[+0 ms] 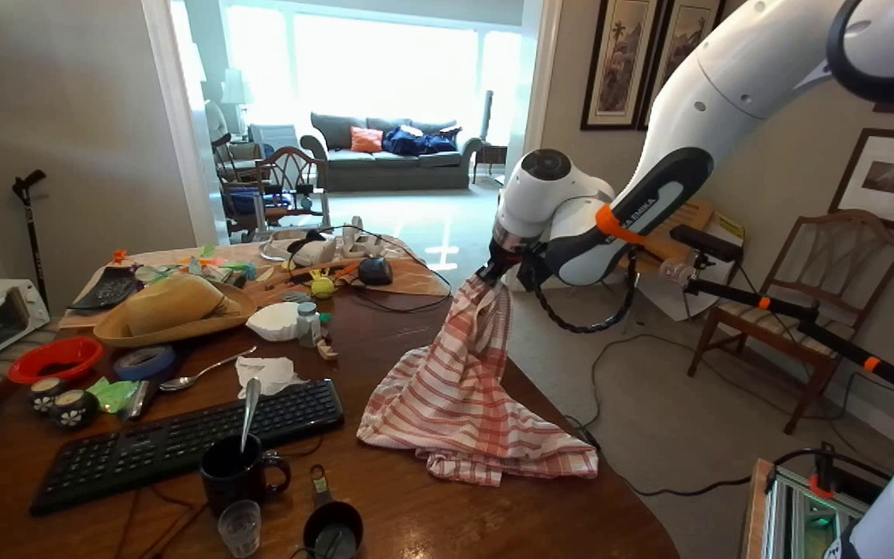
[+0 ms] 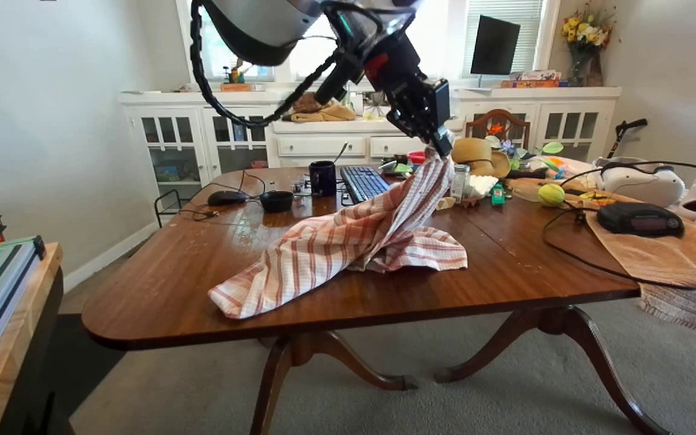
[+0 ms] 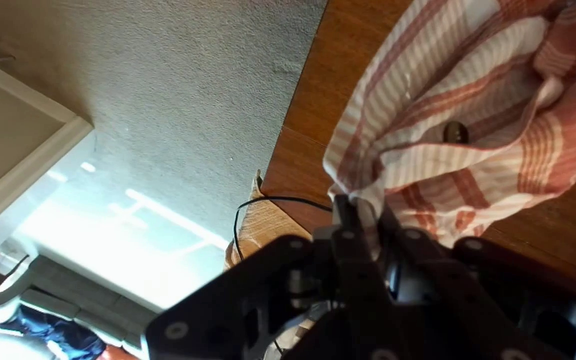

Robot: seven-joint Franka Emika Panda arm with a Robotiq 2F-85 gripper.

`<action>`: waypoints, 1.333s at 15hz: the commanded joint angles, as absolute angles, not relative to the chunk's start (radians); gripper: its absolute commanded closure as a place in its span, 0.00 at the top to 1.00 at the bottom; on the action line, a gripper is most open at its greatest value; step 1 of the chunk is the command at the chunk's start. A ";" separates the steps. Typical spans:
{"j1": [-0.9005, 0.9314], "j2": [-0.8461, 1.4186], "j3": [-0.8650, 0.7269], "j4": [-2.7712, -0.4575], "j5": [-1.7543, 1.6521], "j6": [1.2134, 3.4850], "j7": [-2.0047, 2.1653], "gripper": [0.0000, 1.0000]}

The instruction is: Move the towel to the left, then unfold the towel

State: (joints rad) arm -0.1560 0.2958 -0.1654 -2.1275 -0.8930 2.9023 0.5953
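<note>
The towel [image 1: 455, 396] is white-cream with red stripes and checks. My gripper [image 1: 487, 276] is shut on its upper end and holds that end above the wooden table. In both exterior views the rest of the towel [image 2: 336, 248] hangs slanting and spreads in folds onto the table. The gripper [image 2: 440, 144] is tilted, with its fingers pointing down. In the wrist view a pinched fold of the towel [image 3: 543, 155] sits between the fingertips [image 3: 360, 205]. A small dark round spot, perhaps a button, shows on the cloth. The inside of the folds is hidden.
A black keyboard [image 1: 191, 442], a black mug [image 1: 233, 470] with a spoon, a clear cup [image 1: 240, 529] and a measuring cup [image 1: 333, 528] stand beside the towel. White crumpled paper [image 1: 268, 374], a straw hat [image 1: 175, 310] and a jar [image 1: 308, 322] lie beyond. The table edge [image 2: 348, 331] is near the towel.
</note>
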 commanded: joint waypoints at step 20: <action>-0.041 0.430 -0.234 -2.100 -0.961 2.750 0.659 0.88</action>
State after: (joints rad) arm -0.0540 0.5857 -0.2612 -1.9249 -0.9583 2.8097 0.7378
